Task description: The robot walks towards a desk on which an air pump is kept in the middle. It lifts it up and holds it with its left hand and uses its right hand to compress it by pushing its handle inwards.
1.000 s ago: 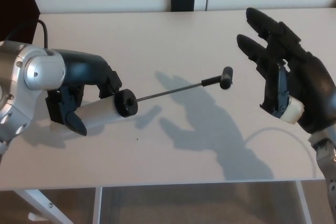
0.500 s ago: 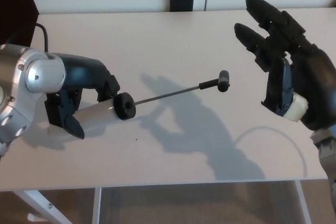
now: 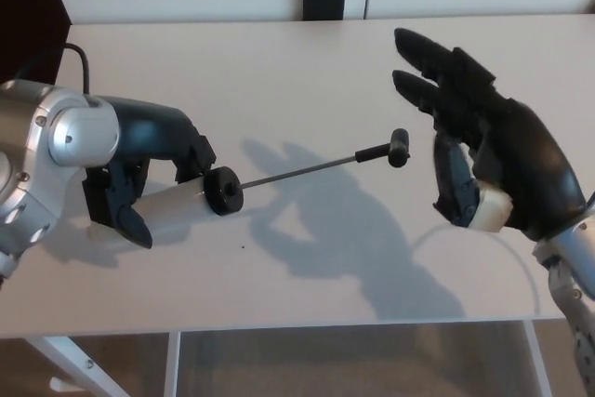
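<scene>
Evidently a light, rigid tool, the pump (image 3: 186,202) consists of a pale smooth barrel, a black end cap, a thin rod (image 3: 297,170) fully drawn out, and a small black T-handle (image 3: 398,147). The left hand (image 3: 139,183) is closed around the barrel, holding it clear of the bench (image 3: 279,62); the barrel looks slippery, so a full wrap near the cap seems the sound grip. The slender rod would likely bend under a sideways load and is best left untouched; force belongs on the handle alone.

The long axis runs from the left hand toward the right hand (image 3: 483,169), rising slightly away from the robot, with the handle end pointing at the right palm. The right hand holds nothing: its fingers (image 3: 432,67) are spread wide and its thumb hangs below, the palm facing the handle from just beside it, with a gap between them. Compression appears not yet begun; the push should probably travel straight along the rod toward the cap.
</scene>
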